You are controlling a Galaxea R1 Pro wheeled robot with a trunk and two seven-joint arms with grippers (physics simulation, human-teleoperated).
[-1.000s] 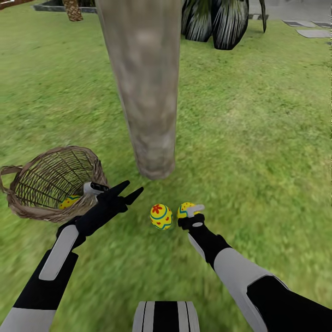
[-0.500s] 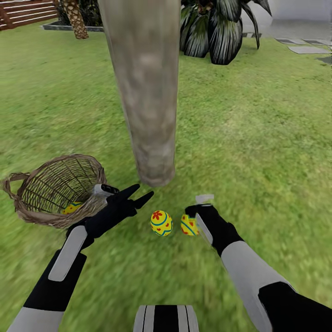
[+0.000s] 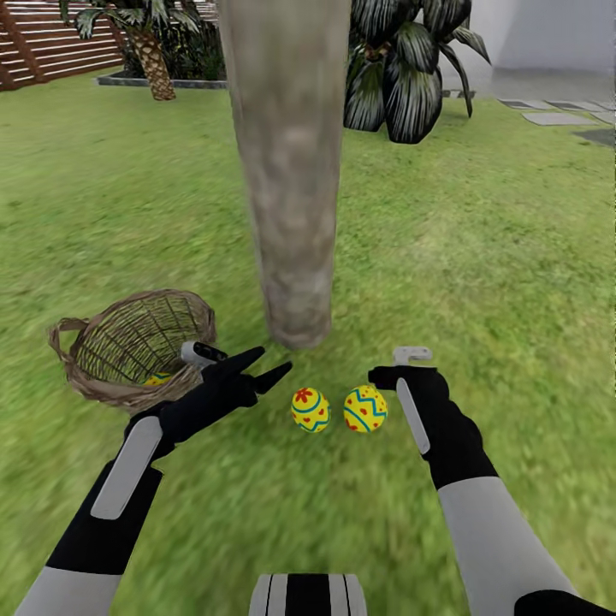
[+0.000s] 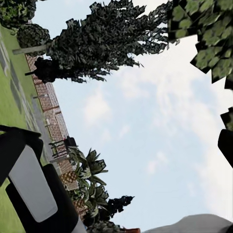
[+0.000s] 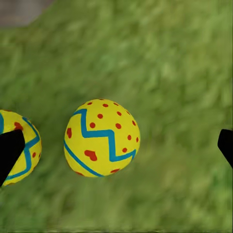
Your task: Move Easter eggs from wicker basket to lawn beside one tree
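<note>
Right wrist view: right gripper (image 5: 116,145) jaws stood released, yellow zigzag-banded, red-dotted egg (image 5: 102,137) on grass (image 5: 184,63) between them; head view: left gripper (image 3: 267,366) jaws parted, empty.

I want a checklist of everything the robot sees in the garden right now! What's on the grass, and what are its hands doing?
Surface: lawn, green grass.
Job's things: two eggs on the grass beside the tree; third egg in the wicker basket.
Clutter: nothing seen.
Grippers: left gripper open, empty, beside the basket; right gripper open, next to the right egg.
Cables: nothing seen.
Surroundings: fence, palm, paving.
</note>
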